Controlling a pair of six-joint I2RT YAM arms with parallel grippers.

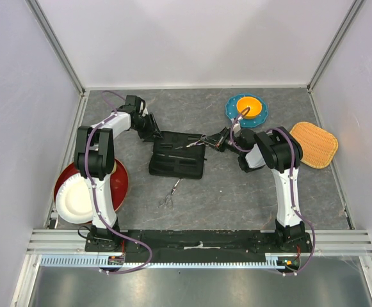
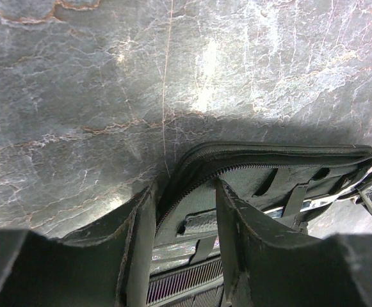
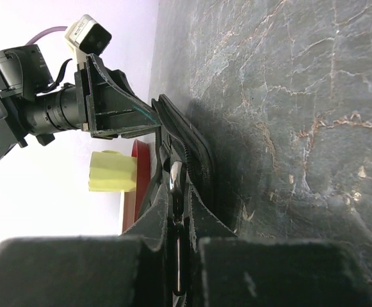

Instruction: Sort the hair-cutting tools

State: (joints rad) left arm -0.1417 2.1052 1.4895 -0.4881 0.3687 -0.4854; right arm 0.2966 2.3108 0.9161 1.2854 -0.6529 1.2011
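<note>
A black folding case [image 1: 177, 157] lies open mid-table. My left gripper [image 1: 152, 133] is at its far left corner; in the left wrist view it [image 2: 186, 198] is open and straddles the zipped edge of the case [image 2: 288, 169]. Comb teeth [image 2: 186, 281] show inside between the fingers. My right gripper [image 1: 219, 139] is at the case's far right edge and is shut on a pair of silver scissors [image 1: 196, 144]; the metal [image 3: 175, 174] sits between the fingers of that gripper [image 3: 178, 204]. The same scissors show in the left wrist view [image 2: 360, 185]. A second pair of scissors [image 1: 170, 194] lies on the table in front of the case.
A red plate [image 1: 120, 182] with a white plate [image 1: 75, 199] stands at the left, partly under my left arm. A blue and orange bowl [image 1: 246, 109] is at the back right, and a woven yellow mat [image 1: 315, 144] at the far right. A yellow object [image 3: 112, 171] shows near the red plate.
</note>
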